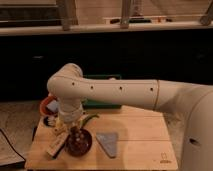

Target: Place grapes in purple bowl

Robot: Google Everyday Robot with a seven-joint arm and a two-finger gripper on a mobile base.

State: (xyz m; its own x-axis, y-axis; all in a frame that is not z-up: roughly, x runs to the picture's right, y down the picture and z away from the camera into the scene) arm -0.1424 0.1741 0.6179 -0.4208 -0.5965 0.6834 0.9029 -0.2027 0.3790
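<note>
The gripper (75, 131) is hanging directly above the purple bowl (90, 143), and it seems to be gripping. The grapes (77, 146) seem to be hanging from it down into that bowl, though they are blending into its dark glaze. A grey cloth (107, 142) is lying just right of the bowl and an orange-red bowl (47, 105) is sitting behind it to the left, neither obstructing.
</note>
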